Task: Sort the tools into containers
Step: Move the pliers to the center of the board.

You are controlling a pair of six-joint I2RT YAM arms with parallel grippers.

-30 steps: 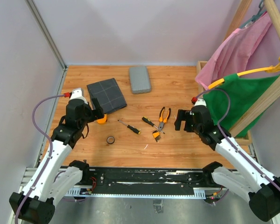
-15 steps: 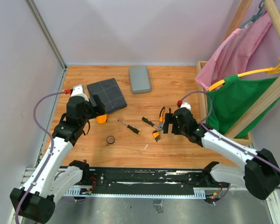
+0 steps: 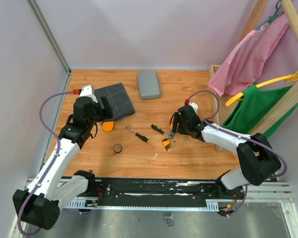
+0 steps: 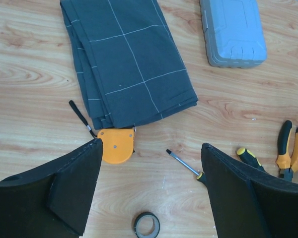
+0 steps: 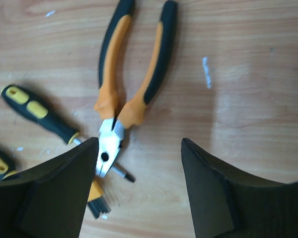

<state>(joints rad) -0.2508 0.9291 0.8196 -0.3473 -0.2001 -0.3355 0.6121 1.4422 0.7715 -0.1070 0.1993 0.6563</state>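
Top view: left gripper [image 3: 104, 113] above round orange piece [image 3: 108, 126], centre left. Right gripper [image 3: 175, 131] over pliers [image 3: 172, 120], centre. Grey case [image 3: 149, 84] shut, upper centre. Pouch [image 3: 116, 101] folded flat, upper left. No tool on either; insides hidden.

Left wrist: jaws wide, empty. Round orange piece touches pouch edge. Risk: closing finger snags fabric, drags pouch.

Right wrist: jaws wide, empty, straddling pliers head. Head lies across screwdriver [image 5: 37, 111] shaft. Risk: grip catches both, or frame-left finger lands on head.

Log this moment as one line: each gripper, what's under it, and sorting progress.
left gripper: open, near orange tape measure beside pouch | right gripper: open, over pliers | grey case: closed | sorted: none seen
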